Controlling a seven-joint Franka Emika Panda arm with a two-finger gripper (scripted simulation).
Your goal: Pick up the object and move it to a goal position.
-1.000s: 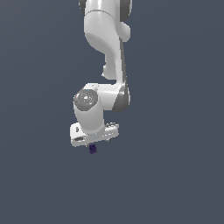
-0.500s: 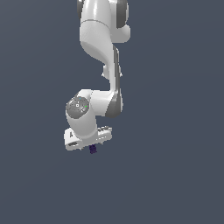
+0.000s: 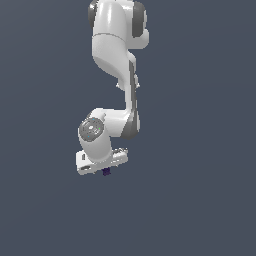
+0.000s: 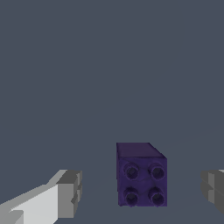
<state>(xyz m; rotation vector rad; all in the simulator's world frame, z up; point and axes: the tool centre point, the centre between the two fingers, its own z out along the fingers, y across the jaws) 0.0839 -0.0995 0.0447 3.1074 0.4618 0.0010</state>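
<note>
here the gripper [image 4: 142,190] stands spread, fingers clear of the purple block [image 4: 141,175] between them

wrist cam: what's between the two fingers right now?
The purple block sits between the fingers, with a bare gap on each side. The wrist view shows it.

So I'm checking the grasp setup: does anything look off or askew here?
No. In the wrist view the purple block sits centred between the open tool's fingers, with gaps on both sides. It stands upright and undamaged.
</note>
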